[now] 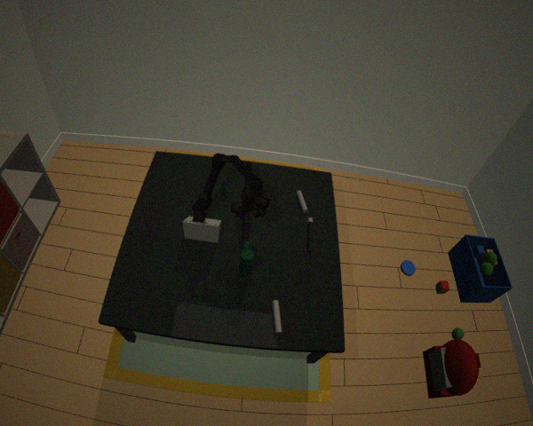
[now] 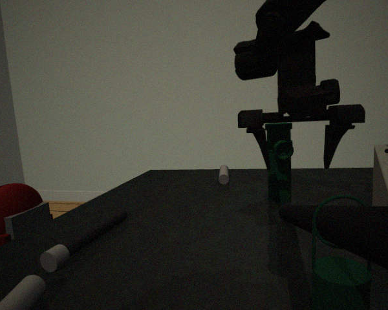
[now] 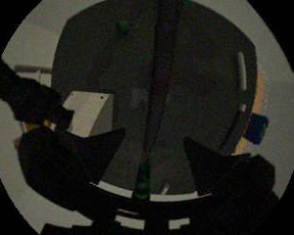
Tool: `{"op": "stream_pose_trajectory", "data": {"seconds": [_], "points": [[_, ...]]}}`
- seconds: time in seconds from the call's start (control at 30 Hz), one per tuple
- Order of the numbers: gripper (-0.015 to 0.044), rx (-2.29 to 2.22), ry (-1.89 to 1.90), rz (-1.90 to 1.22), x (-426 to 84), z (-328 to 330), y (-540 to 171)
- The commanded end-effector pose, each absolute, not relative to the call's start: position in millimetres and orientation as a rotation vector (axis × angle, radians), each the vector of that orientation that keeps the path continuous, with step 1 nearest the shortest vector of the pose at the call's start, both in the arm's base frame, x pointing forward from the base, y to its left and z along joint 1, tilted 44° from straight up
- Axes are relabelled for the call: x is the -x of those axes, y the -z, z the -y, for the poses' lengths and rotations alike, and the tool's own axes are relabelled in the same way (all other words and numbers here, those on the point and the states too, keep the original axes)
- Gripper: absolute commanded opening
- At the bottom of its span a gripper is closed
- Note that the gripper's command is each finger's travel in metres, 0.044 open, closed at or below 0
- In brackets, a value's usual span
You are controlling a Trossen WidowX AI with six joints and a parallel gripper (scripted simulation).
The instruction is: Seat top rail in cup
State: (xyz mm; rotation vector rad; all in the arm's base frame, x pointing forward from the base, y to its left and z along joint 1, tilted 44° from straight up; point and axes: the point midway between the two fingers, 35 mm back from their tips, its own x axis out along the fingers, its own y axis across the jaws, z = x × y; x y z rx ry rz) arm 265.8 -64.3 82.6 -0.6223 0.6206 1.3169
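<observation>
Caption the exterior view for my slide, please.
Open gripper near the green big post, while the dark rail passes through the green loop cap.

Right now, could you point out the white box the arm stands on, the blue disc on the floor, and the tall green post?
White box (image 1: 202,231) (image 3: 88,114): top and wrist views, front side; upper face.
Blue disc (image 1: 408,267): top view, its flat face.
Green post (image 2: 279,133): exterior view, just below its cap.
</observation>
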Motion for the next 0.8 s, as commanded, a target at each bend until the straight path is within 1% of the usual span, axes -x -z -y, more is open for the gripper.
{"op": "stream_pose_trajectory", "data": {"seconds": [0.0,0.13,0.77], "points": [[0.0440,0.638,-1.324,-0.618,-268,57,-74],[0.0440,0.637,-1.325,-0.617,-271,42,-58],[0.0440,0.638,-1.324,-0.617,-275,25,-39]]}}
